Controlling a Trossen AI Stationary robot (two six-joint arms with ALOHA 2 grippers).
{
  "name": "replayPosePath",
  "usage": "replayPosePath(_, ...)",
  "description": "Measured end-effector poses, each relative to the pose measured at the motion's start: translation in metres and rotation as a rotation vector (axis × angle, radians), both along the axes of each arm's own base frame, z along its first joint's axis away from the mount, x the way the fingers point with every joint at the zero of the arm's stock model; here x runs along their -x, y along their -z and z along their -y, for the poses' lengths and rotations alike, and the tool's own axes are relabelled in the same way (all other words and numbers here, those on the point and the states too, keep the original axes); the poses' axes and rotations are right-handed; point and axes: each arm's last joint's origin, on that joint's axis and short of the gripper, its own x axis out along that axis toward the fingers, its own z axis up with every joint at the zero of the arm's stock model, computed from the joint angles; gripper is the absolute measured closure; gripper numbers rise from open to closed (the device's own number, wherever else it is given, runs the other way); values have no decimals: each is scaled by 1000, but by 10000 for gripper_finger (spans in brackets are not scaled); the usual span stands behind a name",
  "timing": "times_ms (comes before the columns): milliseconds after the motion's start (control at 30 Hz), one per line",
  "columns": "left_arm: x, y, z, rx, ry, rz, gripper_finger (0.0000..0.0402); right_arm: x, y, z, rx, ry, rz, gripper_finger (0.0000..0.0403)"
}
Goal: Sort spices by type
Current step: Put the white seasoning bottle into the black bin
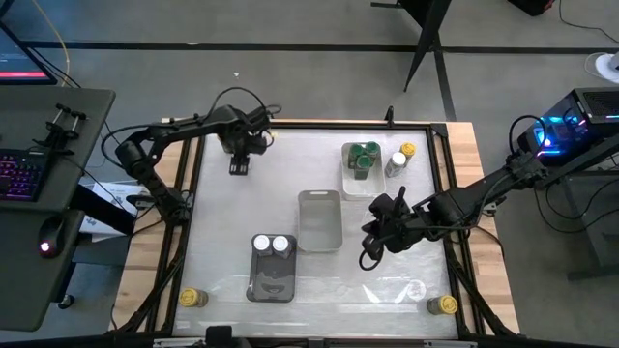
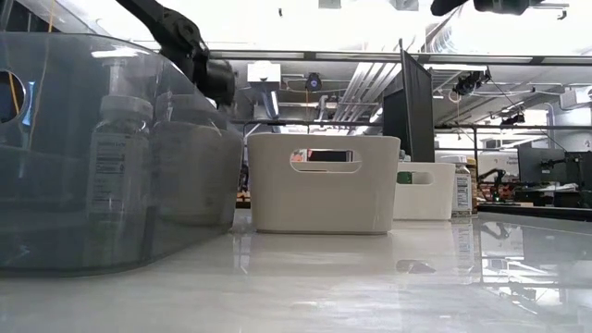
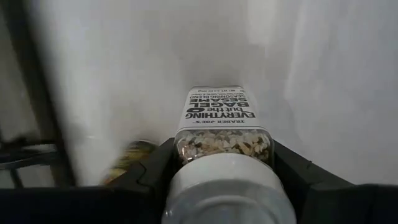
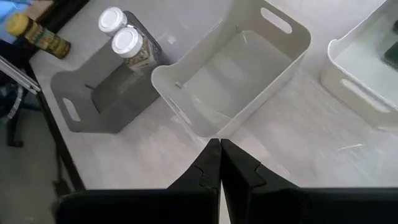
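My left gripper (image 1: 239,162) is near the table's far left corner, shut on a white-lidded spice jar (image 3: 219,124) labelled "Everything but the Bagel". My right gripper (image 1: 371,244) (image 4: 219,158) is shut and empty, just right of the empty white tray (image 1: 319,219). Two white-lidded jars (image 1: 272,244) stand in the grey tray (image 1: 273,280). Green-lidded jars (image 1: 363,155) stand in the far white tray (image 1: 360,184). One white-lidded jar (image 1: 397,161) and one yellow-lidded jar (image 1: 408,150) stand on the table beside that tray. My left gripper pinches the jar between its two fingers (image 3: 155,171) at the shoulder (image 3: 222,144), just below the white lid (image 3: 225,186). The jar lies along the fingers, lid toward the wrist and base toward the table. I cannot tell whether the base touches the table.
A yellow-lidded jar (image 1: 191,298) stands at the near left corner and another (image 1: 445,304) at the near right corner. The low view shows the grey tray (image 2: 102,157) close at left and the white tray (image 2: 324,185) behind it. Bare tabletop lies between the trays and the left edge.
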Motion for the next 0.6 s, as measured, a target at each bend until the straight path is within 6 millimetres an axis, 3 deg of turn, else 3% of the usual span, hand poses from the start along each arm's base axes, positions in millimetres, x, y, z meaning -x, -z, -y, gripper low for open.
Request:
replayPosePath(200,-10,-65,-1,-131,-103,253,238,6,3,5,102,8,-54,403)
replayPosePath(300,-14,-103,15,-168,-150,411,238,13,6,10,167,70,-109,403)
replayPosePath(400,-19,-123,45,-160,-151,482,238,22,9,17,248,149,-165,403)
replayPosePath(600,-37,-135,136,-25,-72,572,238,30,9,29,339,274,-206,403)
